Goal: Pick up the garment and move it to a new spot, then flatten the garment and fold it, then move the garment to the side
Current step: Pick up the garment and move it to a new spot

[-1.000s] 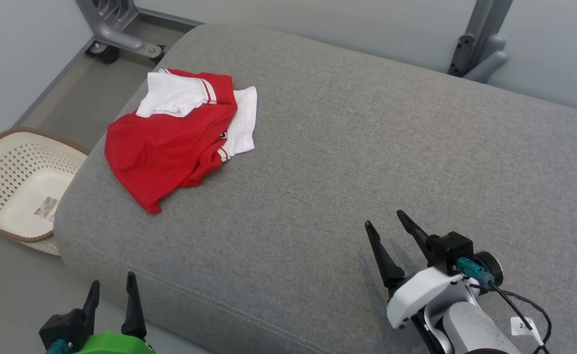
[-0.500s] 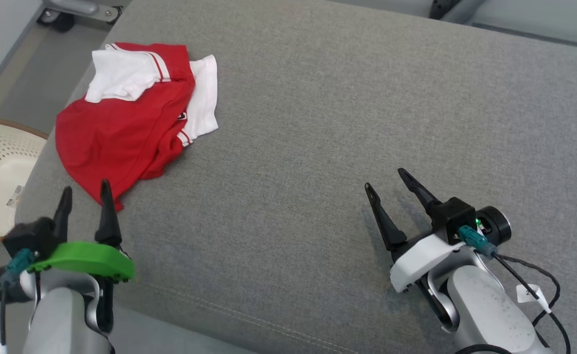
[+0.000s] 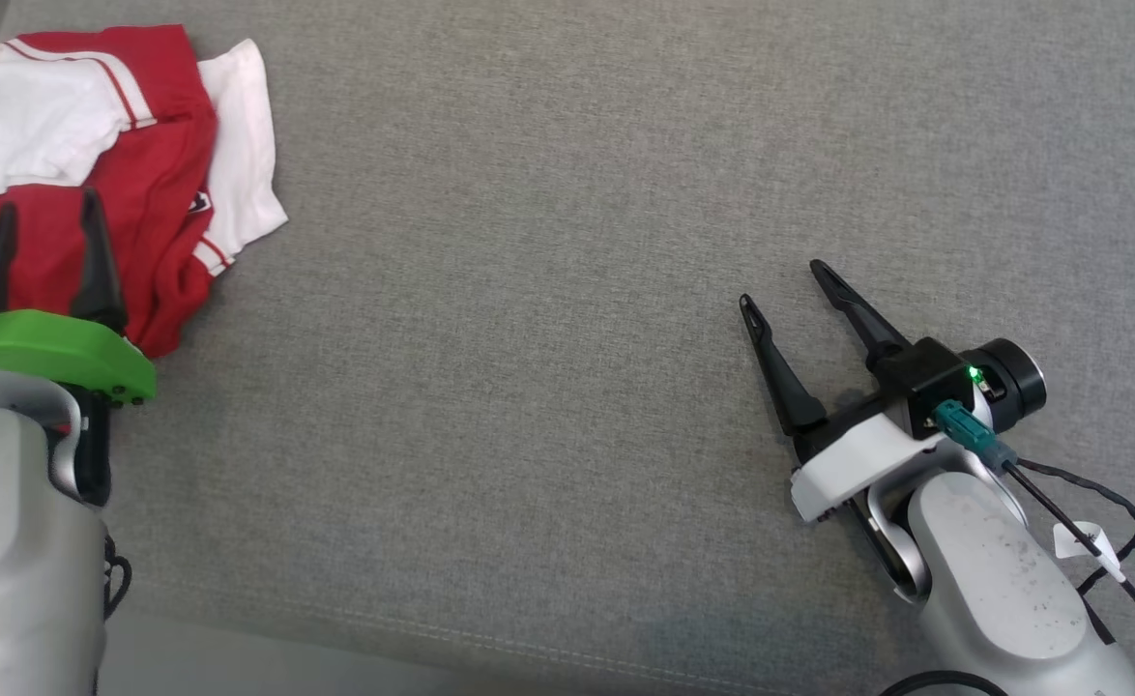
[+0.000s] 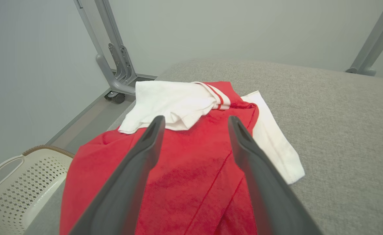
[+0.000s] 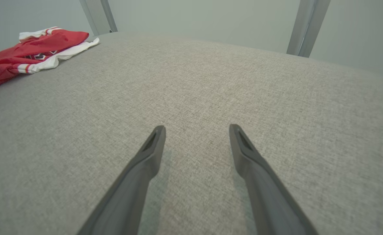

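A crumpled red and white garment (image 3: 161, 184) lies at the far left of the grey cushion (image 3: 529, 338). My left gripper (image 3: 45, 208) hovers over its near red part, open, nothing between its fingers. In the left wrist view the garment (image 4: 185, 163) spreads under the gripper (image 4: 194, 119), white sleeves toward the far side. My right gripper (image 3: 782, 282) stands open above bare cushion at the right, far from the garment. In the right wrist view the gripper (image 5: 196, 127) points across the cushion and the garment (image 5: 31, 52) lies at the upper left.
A cream perforated basket (image 4: 18, 186) sits on the floor off the cushion's left edge. Grey metal frame legs (image 4: 113, 62) stand behind the cushion by the pale wall. Wide bare cushion stretches between the two grippers.
The head camera has tilted down and right, so the whole picture has shifted. My left gripper has come forward over the garment's near edge. The right gripper has moved across and down.
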Robot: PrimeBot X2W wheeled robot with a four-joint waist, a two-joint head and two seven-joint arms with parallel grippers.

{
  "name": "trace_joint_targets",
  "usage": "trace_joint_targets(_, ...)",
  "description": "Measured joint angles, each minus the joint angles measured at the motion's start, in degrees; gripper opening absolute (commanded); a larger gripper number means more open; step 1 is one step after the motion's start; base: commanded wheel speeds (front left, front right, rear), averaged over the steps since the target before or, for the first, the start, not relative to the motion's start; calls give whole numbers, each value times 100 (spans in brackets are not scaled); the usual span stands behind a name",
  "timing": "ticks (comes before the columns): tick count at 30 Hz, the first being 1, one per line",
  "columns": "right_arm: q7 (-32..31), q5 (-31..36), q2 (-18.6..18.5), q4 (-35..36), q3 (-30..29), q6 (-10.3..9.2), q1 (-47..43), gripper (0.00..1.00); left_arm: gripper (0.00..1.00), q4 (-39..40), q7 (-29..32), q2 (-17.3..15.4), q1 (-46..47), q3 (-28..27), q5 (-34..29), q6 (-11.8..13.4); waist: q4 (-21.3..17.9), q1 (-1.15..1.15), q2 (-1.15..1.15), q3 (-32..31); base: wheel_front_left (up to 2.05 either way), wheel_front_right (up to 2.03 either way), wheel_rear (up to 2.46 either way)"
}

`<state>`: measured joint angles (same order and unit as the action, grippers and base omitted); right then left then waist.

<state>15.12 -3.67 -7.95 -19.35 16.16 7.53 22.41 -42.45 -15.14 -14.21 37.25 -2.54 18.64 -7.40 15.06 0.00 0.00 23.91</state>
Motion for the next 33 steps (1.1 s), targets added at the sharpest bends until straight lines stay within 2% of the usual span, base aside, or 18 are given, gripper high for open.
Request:
trace_joint_targets(5, 2, 36, 15, 118, -2, 1, 66, 100, 100, -593, 0, -391, 467, 81, -22, -10, -250, 0, 0, 260, 0, 0, 0)
trace_joint_targets(12, 3, 103, 103, 294, -31, 1, 191, 100, 100, -1120, 0, -604, 989, 86, -130, -13, -550, 0, 0, 589, 0, 0, 0)
trace_joint_targets(16, 10, 127, 147, 380, -58, 2, 250, 100, 100, -1511, 1, -712, 1184, -8, -182, 151, -710, 0, 0, 750, 0, 0, 0)
trace_joint_targets(20, 13, 131, 174, 478, -111, 4, 277, 100, 100, -1497, 0, -779, 1331, -119, -281, 366, -817, 0, 0, 898, 0, 0, 0)
trace_joint_targets(21, 19, 132, 182, 494, -120, 4, 281, 100, 53, -1477, 0, -776, 1334, -154, -291, 413, -835, 0, 0, 928, 0, 0, 0)
trace_joint_targets(22, 20, 132, 191, 502, -125, 4, 287, 100, 16, -1485, 0, -776, 1334, -159, -327, 460, -851, 0, 0, 951, 0, 0, 0)
trace_joint_targets(23, 29, 132, 213, 504, -124, 4, 300, 100, 0, -1550, 0, -766, 1339, -194, -365, 535, -880, 0, 0, 974, 0, 0, 0)
trace_joint_targets(27, 36, 126, 238, 477, -130, 4, 311, 100, 0, -1542, 1, -771, 1361, -231, -427, 541, -888, 0, 0, 960, 0, 0, 0)
trace_joint_targets(33, 36, 18, 289, 325, -169, 2, 318, 100, 0, -615, 1, -814, 1351, -293, -699, 426, -864, 0, 0, 850, 0, 0, 0)
